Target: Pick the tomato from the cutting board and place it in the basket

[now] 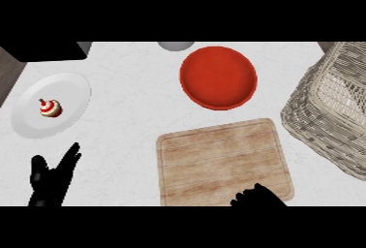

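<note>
Head view: cutting board lies bare on the desk, no tomato visible on it or anywhere else. Right hand at board's near edge w/ fingers curled, poss. round the tomato, can't tell. Left hand rests open at lower left, fingers straight. Basket at right, apart from the hand. Risk: catching the basket rim on the way over.

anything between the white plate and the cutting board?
Nothing: in the head view only bare counter separates the white plate from the cutting board.
</note>
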Controlling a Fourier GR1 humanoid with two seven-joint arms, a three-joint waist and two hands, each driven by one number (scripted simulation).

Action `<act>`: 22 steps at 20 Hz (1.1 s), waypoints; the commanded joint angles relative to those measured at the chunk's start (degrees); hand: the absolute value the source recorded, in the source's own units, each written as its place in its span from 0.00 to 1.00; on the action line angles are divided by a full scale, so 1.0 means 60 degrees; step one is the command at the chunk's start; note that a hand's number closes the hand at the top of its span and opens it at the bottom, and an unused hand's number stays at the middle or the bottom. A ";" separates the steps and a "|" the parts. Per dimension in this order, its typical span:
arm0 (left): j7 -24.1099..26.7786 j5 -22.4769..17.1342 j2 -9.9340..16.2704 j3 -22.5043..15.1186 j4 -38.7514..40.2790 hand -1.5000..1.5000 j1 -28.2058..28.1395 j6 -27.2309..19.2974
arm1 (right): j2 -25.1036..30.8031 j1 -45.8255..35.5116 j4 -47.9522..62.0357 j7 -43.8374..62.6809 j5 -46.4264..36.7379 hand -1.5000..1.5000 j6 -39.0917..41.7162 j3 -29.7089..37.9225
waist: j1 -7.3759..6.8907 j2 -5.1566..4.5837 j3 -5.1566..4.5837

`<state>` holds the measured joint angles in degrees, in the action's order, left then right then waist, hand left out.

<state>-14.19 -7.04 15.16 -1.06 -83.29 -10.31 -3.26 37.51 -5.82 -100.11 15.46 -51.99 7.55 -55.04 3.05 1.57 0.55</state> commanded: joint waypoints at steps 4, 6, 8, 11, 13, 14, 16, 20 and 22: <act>-0.0142 -0.0283 0.0052 0.0309 -0.0008 0.50 -0.0344 0.0012 | 0.3287 0.1614 -0.1652 -0.3119 0.0156 1.00 -0.3154 0.0286 | 0.0489 -0.0054 -0.0016; -0.0034 -0.0227 -0.0042 0.0208 -0.0059 0.50 -0.0499 -0.0001 | 0.3534 0.2183 -0.2148 -0.3750 0.1639 1.00 -0.3479 0.0692 | 0.0523 -0.0157 -0.0028; -0.0027 -0.0209 -0.0176 0.0158 -0.0108 0.50 -0.0419 -0.0099 | 0.2666 0.2823 -0.2723 -0.4014 0.3261 1.00 -0.3674 0.0610 | 0.0641 -0.0325 0.0001; -0.0052 -0.0298 -0.0029 0.0280 -0.0293 0.50 -0.0613 -0.0008 | 0.2907 0.3290 -0.3723 -0.4792 0.4633 1.00 -0.4277 0.1167 | 0.0523 -0.0279 -0.0006; 0.0004 -0.0202 -0.0111 0.0197 -0.0386 0.50 -0.0773 -0.0093 | 0.3300 0.3356 -0.4357 -0.5111 0.5409 1.00 -0.4516 0.1875 | 0.0470 -0.0248 -0.0023; -0.0011 -0.0189 -0.0294 0.0065 -0.0317 0.50 -0.0707 -0.0135 | 0.3485 0.3555 -0.4682 -0.5183 0.5869 1.00 -0.4542 0.2092 | 0.0583 -0.0266 -0.0044; 0.0024 -0.0237 -0.0064 0.0243 -0.0356 0.50 -0.0826 -0.0022 | 0.3795 0.3794 -0.5069 -0.5348 0.6743 1.00 -0.4651 0.2704 | 0.0510 -0.0261 -0.0044; -0.0091 -0.0258 -0.0091 0.0236 -0.0469 0.50 -0.0667 -0.0047 | 0.4572 0.4033 -0.5226 -0.5518 0.8279 1.00 -0.4730 0.4366 | 0.0527 -0.0280 -0.0047; 0.0119 -0.0139 -0.0171 0.0097 -0.0315 0.50 -0.0874 0.0005 | 0.4647 0.4062 -0.5387 -0.5468 0.9205 1.00 -0.4766 0.5172 | 0.0465 -0.0284 -0.0069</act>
<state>-13.46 -7.99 15.19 0.85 -86.92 -14.39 -3.83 62.97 17.46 -130.31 -16.67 -5.86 -20.33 -32.01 6.13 0.18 0.62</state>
